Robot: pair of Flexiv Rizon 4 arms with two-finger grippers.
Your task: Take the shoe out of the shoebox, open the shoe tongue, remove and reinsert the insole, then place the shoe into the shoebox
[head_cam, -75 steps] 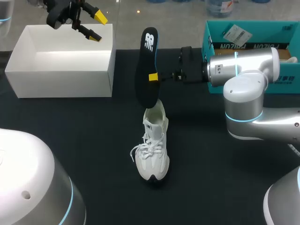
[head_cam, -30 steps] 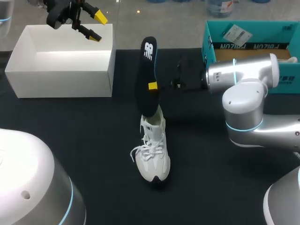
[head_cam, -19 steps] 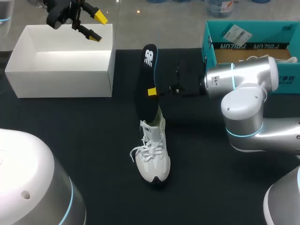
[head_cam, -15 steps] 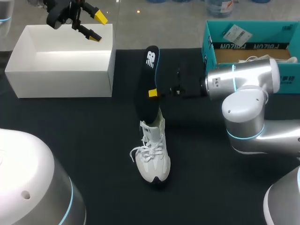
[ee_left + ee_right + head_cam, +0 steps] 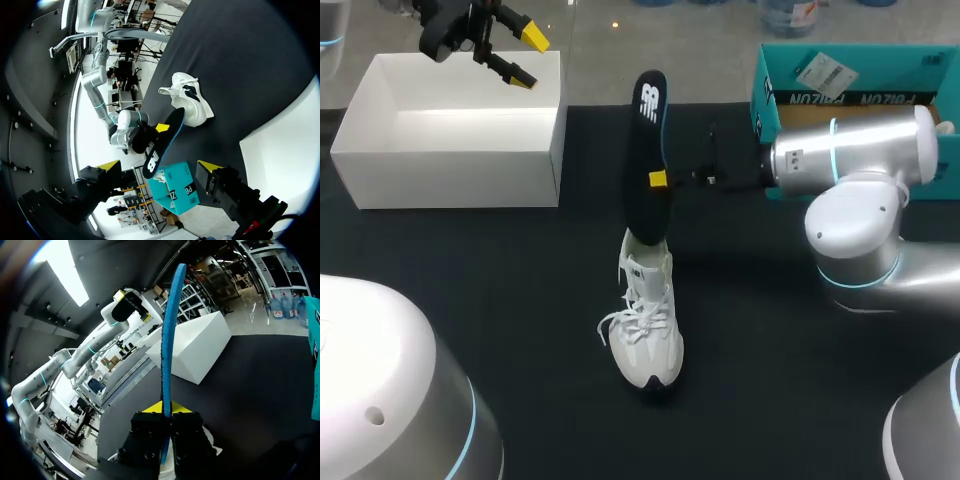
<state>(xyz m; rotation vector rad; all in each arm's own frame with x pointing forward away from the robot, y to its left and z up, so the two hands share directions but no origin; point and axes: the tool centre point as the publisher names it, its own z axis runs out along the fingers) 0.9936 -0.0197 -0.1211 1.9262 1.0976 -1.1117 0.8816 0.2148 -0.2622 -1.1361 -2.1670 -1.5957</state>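
Right gripper (image 5: pixel 658 179) pinches the insole (image 5: pixel 646 130) over the shoe (image 5: pixel 647 320).

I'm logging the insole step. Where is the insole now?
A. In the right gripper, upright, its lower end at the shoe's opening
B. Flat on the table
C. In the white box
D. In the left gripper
A: the right gripper is shut on the insole, which stands upright with its lower end at the heel opening of the shoe.
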